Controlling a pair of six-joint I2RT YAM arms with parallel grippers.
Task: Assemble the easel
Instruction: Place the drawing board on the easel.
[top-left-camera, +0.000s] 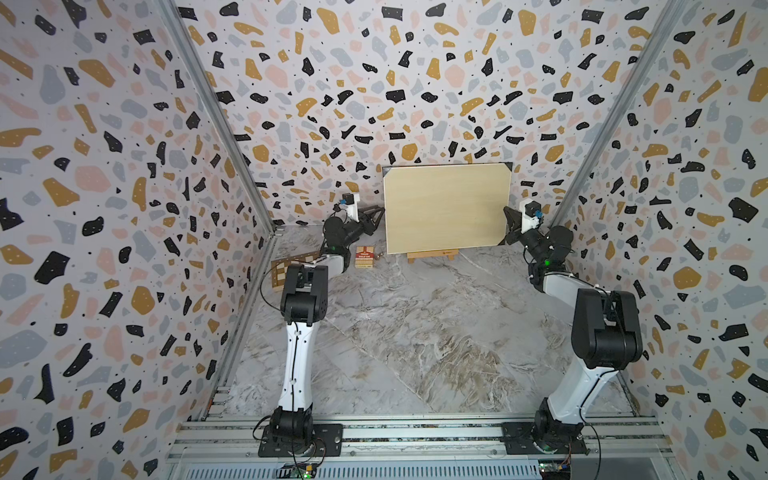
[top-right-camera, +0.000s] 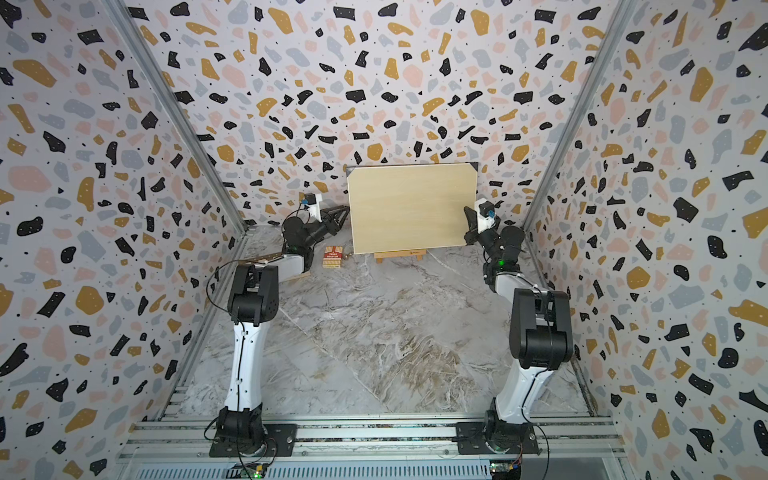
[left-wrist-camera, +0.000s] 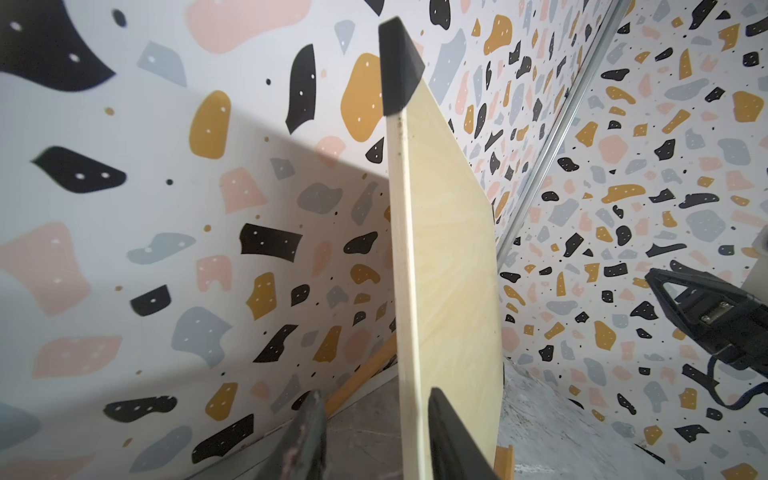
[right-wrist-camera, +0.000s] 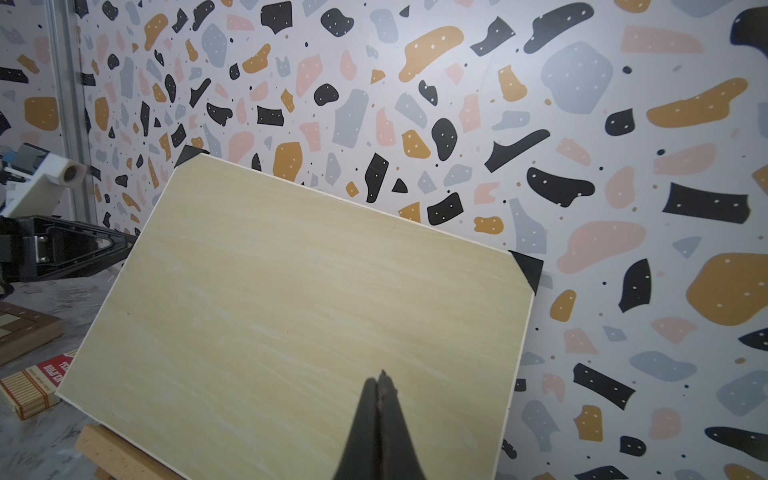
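Note:
The orange-brown easel stands at the back wall. Only its bottom ledge and a rear slat show. The large pale board rests on that ledge and hides the rest of the frame. My left gripper is open, with its fingers on either side of the board's left edge; one finger stands clear of it. My right gripper is shut and empty, in front of the board's face near its right edge.
A red and white card box lies on the marble floor left of the easel. A wooden chessboard lies further left, partly under the left arm. Patterned walls close in at the back and on both sides.

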